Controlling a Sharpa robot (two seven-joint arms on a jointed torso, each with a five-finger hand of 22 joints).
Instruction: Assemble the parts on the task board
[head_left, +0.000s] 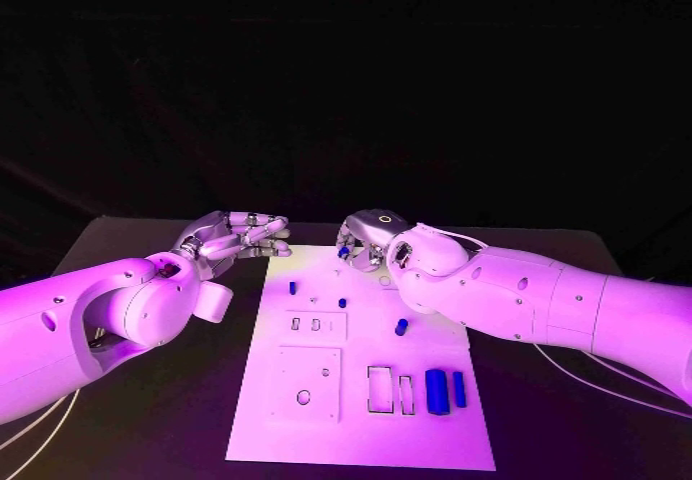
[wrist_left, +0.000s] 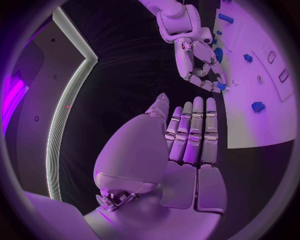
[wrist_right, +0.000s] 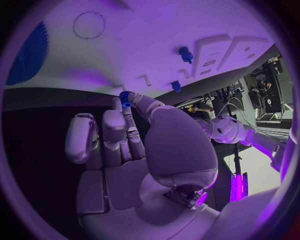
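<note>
So the right hand (head_left: 366, 243) is up at the far end of the board (head_left: 433, 440) and it's got a small blue gear (wrist_right: 125, 95) pinched at its fingertips, other fingers curled in. Looks to me like the step in hand is carrying that gear to its spot at the far end of the board, probably one of the little white pegs (wrist_right: 145, 80) just beside it. Next move, I'd guess, is lining the gear's hole over a peg and pressing straight down, which needs a steady, upright approach since the part is tiny.

The left hand (head_left: 238, 238) holds nothing, fingers straight and close together, hovering over the desk (head_left: 144, 420) just off the board's far left corner.

Counting blue bits on the board in the head view: two small ones near the far end (head_left: 293, 287), one oval piece (head_left: 401, 325) right of the middle, and two long bars (head_left: 436, 389) at the near right. Add the held gear and that's six. Some could be hidden behind the right hand, can't tell.
</note>
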